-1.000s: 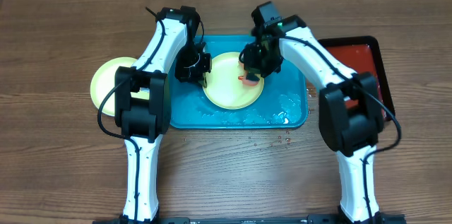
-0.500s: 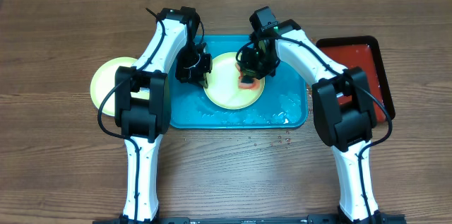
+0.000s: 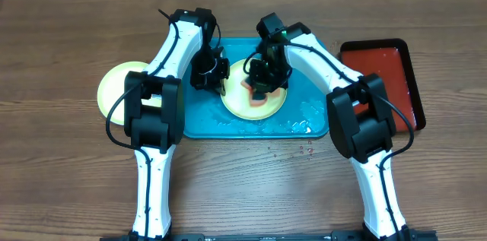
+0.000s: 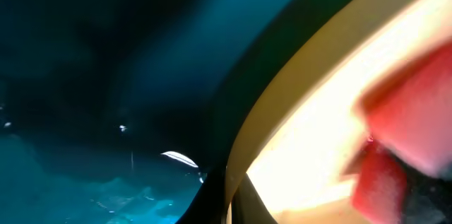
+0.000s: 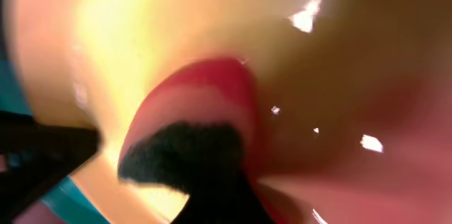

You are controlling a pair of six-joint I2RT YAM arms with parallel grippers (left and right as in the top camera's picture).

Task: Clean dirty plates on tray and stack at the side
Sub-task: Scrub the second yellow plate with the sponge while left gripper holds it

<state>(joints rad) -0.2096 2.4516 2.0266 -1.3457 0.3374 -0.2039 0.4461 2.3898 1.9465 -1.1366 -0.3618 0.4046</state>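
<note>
Overhead is evenly lit and sharp, with glints on the wet tray [image 3: 312, 106] right of centre. The right wrist view is badly blurred; the plate [image 5: 106, 19] glares, perhaps overexposed, upper left

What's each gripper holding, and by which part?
The right gripper pinches a red sponge by its dark upper part, on the yellow-green plate. The left gripper appears shut on that plate's left rim.
</note>
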